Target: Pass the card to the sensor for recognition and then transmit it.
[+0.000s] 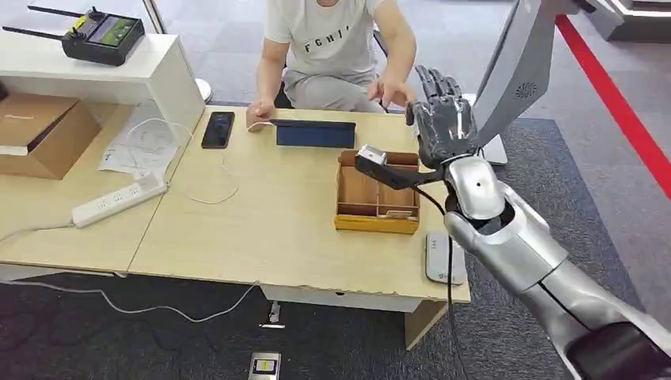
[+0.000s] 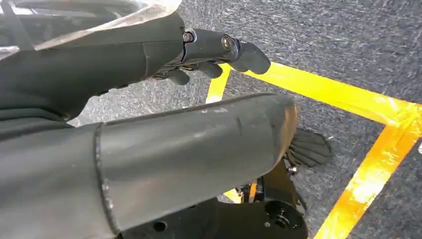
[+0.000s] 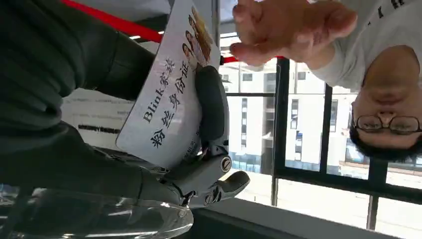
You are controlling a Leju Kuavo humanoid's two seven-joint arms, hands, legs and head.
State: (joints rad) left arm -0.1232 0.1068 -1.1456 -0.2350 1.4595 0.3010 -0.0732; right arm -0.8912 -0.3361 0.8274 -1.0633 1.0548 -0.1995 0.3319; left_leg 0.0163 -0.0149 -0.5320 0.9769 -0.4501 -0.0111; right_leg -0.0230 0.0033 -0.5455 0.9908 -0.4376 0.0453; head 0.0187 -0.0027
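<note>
Our right hand (image 1: pixel 443 127) is raised above the far right corner of the table (image 1: pixel 261 237), fingers pointing up, and it grips the card (image 3: pixel 169 99): in the right wrist view the white card with printed text lies across the palm with the thumb (image 3: pixel 211 107) pressed over its face. A person's hand (image 3: pixel 288 30) reaches toward the card's far end, close to it, though we cannot tell whether it touches. In the head view the person (image 1: pixel 332 47) sits behind the table, one hand just beside our raised fingers. Below our right hand stands a wooden compartment box (image 1: pixel 378 198), and a dark flat device (image 1: pixel 315 133) lies near the person. Our left hand (image 2: pixel 209 55) hangs over grey carpet with yellow tape lines (image 2: pixel 348 99), fingers loosely curled and holding nothing.
</note>
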